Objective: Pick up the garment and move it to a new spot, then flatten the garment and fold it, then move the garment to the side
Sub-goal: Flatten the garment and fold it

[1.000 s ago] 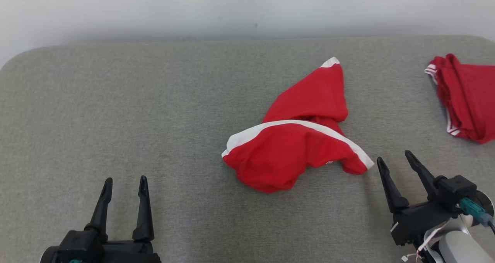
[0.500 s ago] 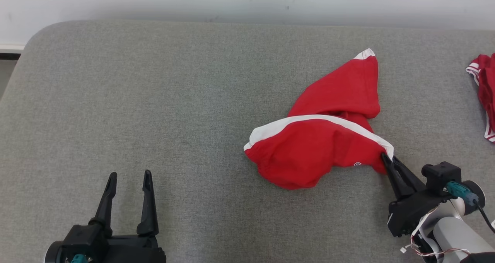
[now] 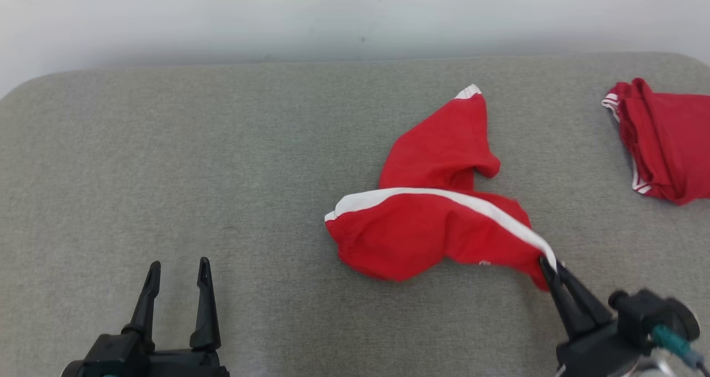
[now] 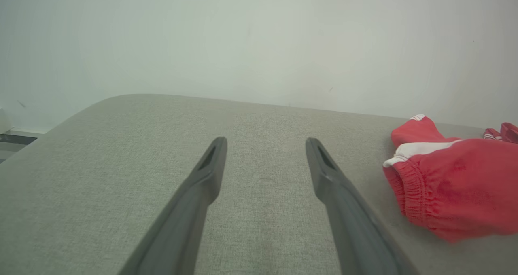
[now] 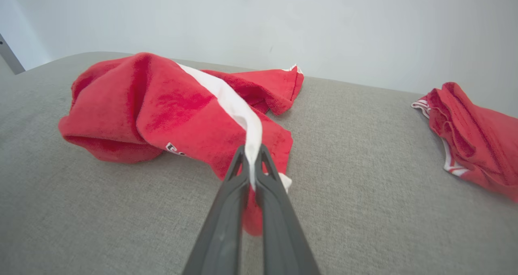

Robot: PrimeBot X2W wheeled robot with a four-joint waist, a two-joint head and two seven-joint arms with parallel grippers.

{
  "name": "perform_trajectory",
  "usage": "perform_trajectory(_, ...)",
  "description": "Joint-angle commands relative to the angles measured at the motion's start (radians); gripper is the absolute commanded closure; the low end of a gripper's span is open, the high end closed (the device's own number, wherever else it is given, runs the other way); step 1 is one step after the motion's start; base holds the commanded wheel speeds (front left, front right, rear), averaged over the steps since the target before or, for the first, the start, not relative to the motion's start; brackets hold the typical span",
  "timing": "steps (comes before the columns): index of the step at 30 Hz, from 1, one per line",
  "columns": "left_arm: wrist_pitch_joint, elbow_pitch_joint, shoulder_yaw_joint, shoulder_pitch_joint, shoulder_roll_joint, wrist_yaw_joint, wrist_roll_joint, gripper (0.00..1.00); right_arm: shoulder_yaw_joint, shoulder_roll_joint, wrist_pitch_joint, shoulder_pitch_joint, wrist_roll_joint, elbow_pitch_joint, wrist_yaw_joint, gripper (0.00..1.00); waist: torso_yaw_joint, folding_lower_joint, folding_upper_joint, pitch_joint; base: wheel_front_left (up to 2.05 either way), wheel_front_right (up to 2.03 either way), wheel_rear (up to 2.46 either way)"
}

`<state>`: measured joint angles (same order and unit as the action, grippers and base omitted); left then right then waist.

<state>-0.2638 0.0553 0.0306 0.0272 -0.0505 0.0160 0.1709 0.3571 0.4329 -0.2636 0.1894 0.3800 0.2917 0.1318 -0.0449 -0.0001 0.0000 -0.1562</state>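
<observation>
**Status: grasp made, lift not yet begun**

1. Right gripper (image 3: 550, 264): a second ago its fingers stand apart just beside the near corner of the garment (image 3: 421, 227). They are now pressed together on that corner, where the white stripe (image 3: 444, 195) ends. The right wrist view confirms this: the stripe passes between the closed tips of the right gripper (image 5: 251, 150), and red fabric hangs on both sides of them.

2. Garment: a pair of red shorts, crumpled, lying right of centre on the grey padded surface (image 3: 166, 144). The held corner is at 5 o'clock of the heap. The fabric there is drawn out into a point toward 5 o'clock, where earlier it was bunched. The waistband end at 9 o'clock and the leg at 12 o'clock rest on the surface.

3. Left gripper (image 3: 178, 263): unchanged, fingers wide apart, holding nothing, at 7 o'clock of the surface, well apart from the garment.

4. A second red garment (image 3: 665, 138) lies at 2 o'clock, apart from the work.

Meaning for the task: the pick-up stage has a hold. The grip takes a single corner only, so on lifting the heap will likely hang and unroll.
</observation>
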Motion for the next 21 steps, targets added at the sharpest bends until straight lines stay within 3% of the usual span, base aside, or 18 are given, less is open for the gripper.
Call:
perform_trajectory(1,0.000,0.001,-0.001,-0.013,0.000,-0.004,-0.006,0.00,-0.003,0.004,-0.001,-0.045,-0.008,-0.020,-0.003,1.00,0.030,0.0001,0.0000,0.016,0.00,0.00,0.00)
perform_trajectory(6,0.000,0.005,-0.003,-0.016,0.000,-0.004,-0.009,0.00,-0.008,-0.019,-0.001,-0.148,-0.004,-0.033,-0.003,1.00,0.050,0.0001,0.0000,0.020,0.00,0.00,0.00)
perform_trajectory(7,0.000,0.006,-0.005,-0.018,0.000,-0.004,-0.009,0.00,-0.013,-0.030,-0.001,-0.156,0.001,-0.034,-0.003,0.62,0.054,0.0001,0.0000,0.022,0.00,0.00,0.00)
perform_trajectory(8,0.000,0.007,-0.008,-0.018,0.000,-0.004,-0.009,0.00,-0.019,-0.039,-0.001,-0.162,0.004,-0.034,-0.003,0.00,0.058,0.0001,0.0000,0.024,0.00,0.00,0.00)
perform_trajectory(21,0.000,0.011,-0.032,-0.039,0.000,-0.015,-0.017,0.00,-0.183,-0.161,-0.001,-0.195,-0.006,-0.160,-0.003,0.00,0.076,0.0001,0.0000,0.069,0.00,0.00,0.00)
